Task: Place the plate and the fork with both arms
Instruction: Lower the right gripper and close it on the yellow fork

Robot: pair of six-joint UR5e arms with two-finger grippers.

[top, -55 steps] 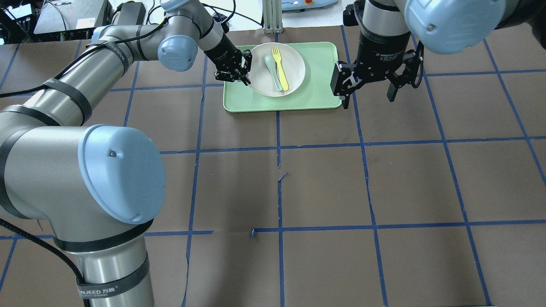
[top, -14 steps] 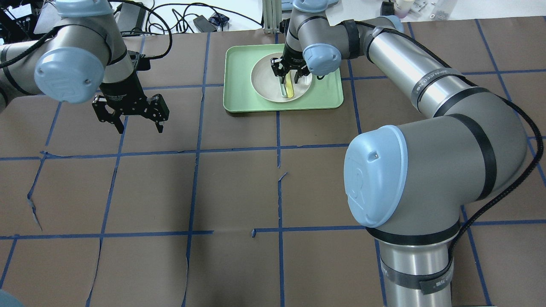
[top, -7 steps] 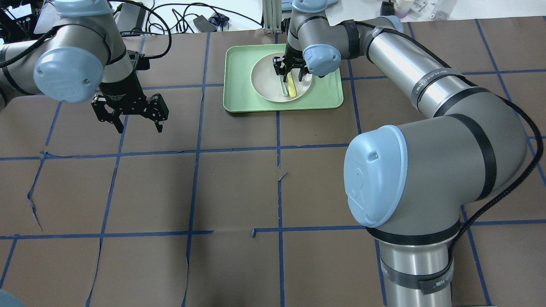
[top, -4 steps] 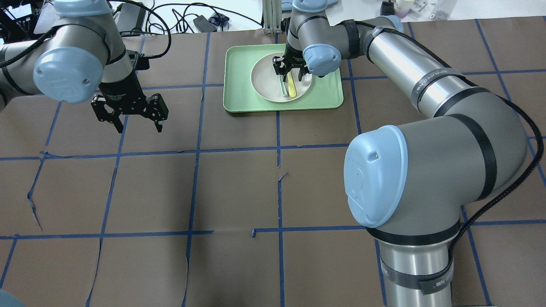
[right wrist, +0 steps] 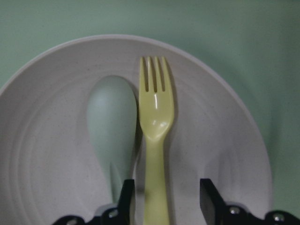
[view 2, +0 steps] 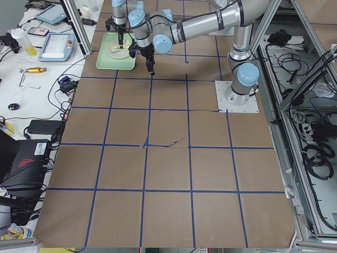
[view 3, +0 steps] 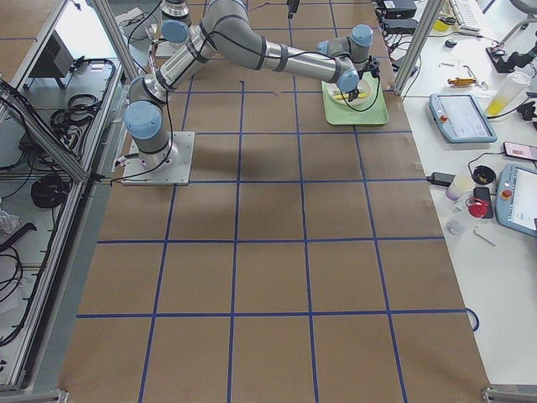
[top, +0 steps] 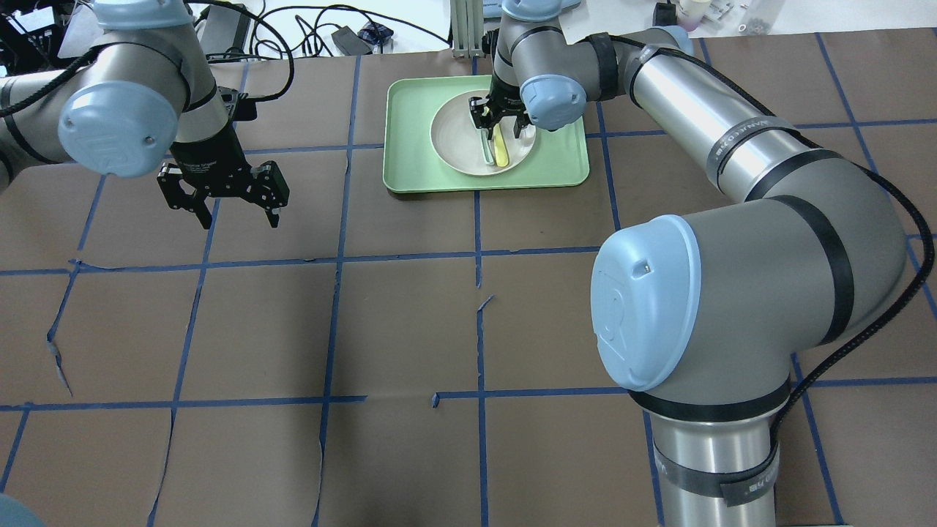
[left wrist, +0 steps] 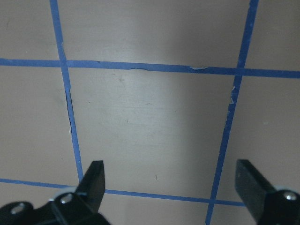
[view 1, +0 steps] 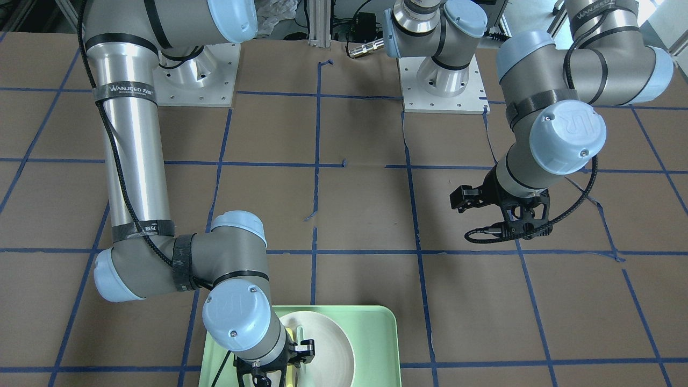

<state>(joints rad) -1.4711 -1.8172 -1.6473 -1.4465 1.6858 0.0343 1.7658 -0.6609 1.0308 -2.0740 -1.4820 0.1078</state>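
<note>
In the last few seconds the arms have swapped roles: the left gripper (top: 238,212), which had been at the plate's rim, now hangs over bare table (top: 410,322) well to the left of the tray (top: 410,146), its fingers spread wide and empty in the wrist view (left wrist: 171,180). The right gripper (top: 500,124) has come from beside the tray to hover low over the plate (top: 450,139), hardly shifting in the final second. The plate has shifted slightly and still lies on the tray with the fork (right wrist: 154,117) and spoon (right wrist: 111,122) side by side in it. The right fingers (right wrist: 208,197) are apart and straddle the fork's handle, one close by the spoon's handle, the other clear of the fork, so nothing is pinched yet. By the look of it the fork goes first: closing should catch the handle, though the near finger may nudge the spoon
</note>
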